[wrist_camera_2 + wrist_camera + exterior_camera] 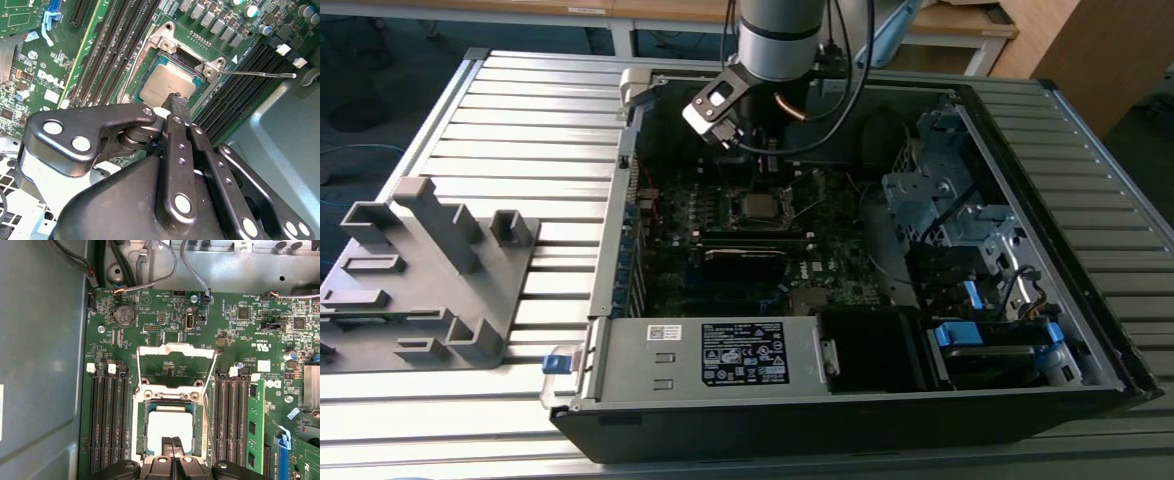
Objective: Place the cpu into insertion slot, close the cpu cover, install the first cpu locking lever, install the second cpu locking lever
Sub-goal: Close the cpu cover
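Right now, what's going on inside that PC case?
One robot arm is reaching into the open computer case. The cpu already lies in the insertion slot. The gripper sits right over one edge of the chip with its fingers together; whether it touches can't be judged. The cpu cover is flipped open, off the socket, and a thin locking lever is swung out, unlatched.
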Controlling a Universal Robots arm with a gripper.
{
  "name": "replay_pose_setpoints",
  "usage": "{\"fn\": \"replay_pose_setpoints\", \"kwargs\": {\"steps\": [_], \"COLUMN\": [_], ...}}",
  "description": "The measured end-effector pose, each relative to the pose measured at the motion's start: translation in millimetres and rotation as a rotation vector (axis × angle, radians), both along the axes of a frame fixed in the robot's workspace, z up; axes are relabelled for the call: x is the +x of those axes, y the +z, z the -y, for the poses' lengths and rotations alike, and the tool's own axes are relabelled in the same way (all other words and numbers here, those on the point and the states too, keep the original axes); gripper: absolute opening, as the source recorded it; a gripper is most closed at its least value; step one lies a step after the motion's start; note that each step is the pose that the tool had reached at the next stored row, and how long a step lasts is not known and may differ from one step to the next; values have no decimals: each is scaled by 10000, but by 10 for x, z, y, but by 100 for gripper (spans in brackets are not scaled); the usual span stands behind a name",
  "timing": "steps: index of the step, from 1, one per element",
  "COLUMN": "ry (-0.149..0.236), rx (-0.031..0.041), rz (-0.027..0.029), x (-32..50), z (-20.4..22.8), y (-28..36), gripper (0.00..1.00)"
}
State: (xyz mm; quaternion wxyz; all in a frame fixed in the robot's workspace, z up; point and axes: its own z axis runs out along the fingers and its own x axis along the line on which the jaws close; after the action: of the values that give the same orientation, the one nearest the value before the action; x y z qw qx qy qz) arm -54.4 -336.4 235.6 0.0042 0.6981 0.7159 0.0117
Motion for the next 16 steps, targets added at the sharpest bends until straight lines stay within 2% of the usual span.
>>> {"fn": "replay_pose_setpoints", "kwargs": {"steps": [5, 13, 16], "ry": [0, 1, 1], "rx": [1, -4, -4], "rz": [1, 0, 0], "x": [0, 0, 0], "z": [0, 0, 0], "y": [47, 51, 76], "gripper": [11, 11, 11]}}
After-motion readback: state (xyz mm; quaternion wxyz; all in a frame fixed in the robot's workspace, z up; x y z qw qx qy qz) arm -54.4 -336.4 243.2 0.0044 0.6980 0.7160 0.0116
